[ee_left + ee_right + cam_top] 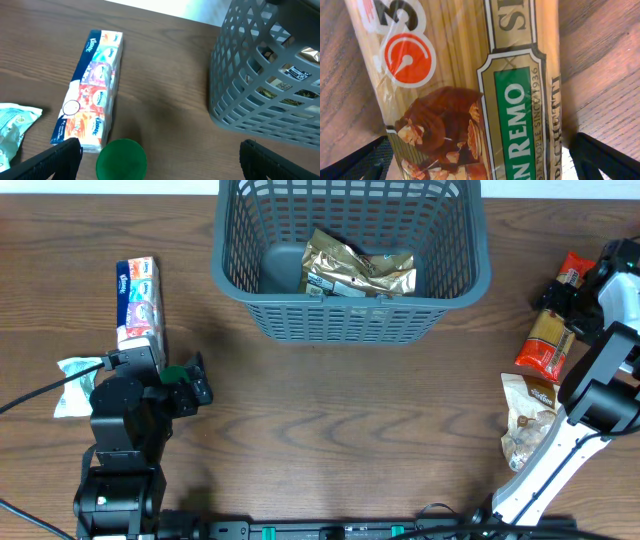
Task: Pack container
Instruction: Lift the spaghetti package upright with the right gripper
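The dark grey lattice basket (350, 310) stands at the back centre, with a gold foil bag (355, 270) inside; its corner shows in the left wrist view (260, 100). My left gripper (165, 370) is open (160, 162) high over the table, just in front of a long tissue pack (140, 300) (92, 95). A green round disc (121, 160) sits between the fingers, near the left one. My right gripper (572, 308) is open (480, 160), with one finger on each side of a spaghetti pack (545, 350) (470, 90) lying on the table.
A white-green pouch (75, 370) (15, 125) lies left of the left gripper. A beige bag (525, 420) lies in front of the spaghetti, beside the right arm.
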